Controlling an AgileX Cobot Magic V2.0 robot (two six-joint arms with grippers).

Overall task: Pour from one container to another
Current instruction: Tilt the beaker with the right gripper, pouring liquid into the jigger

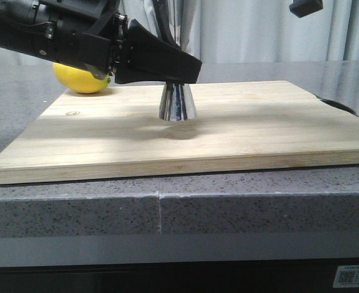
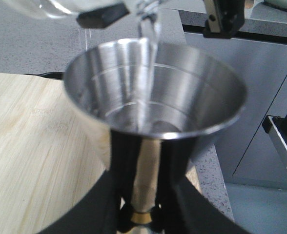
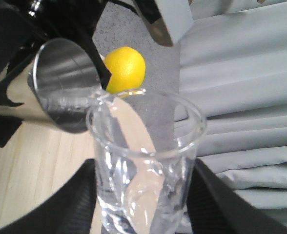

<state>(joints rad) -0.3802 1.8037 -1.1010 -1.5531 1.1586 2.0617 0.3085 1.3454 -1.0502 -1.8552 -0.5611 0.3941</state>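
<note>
The steel jigger (image 1: 177,104) stands upright over the wooden board (image 1: 240,134); I cannot tell if its base touches. My left gripper (image 1: 178,68) is shut on its narrow waist, and the left wrist view shows the fingers (image 2: 121,161) beside the gold band (image 2: 142,217) under the open upper cup (image 2: 153,92). My right gripper (image 3: 146,195) is shut on the clear glass beaker (image 3: 146,161), tilted with its lip over the jigger (image 3: 60,92). A thin clear stream (image 2: 151,34) falls from the beaker (image 2: 60,6) into the cup.
A yellow lemon (image 1: 82,79) lies at the board's far left corner, behind the left arm. The board rests on a speckled grey counter (image 1: 76,207). Part of the right arm (image 1: 306,6) shows at the top right. Grey curtains (image 3: 241,97) hang behind.
</note>
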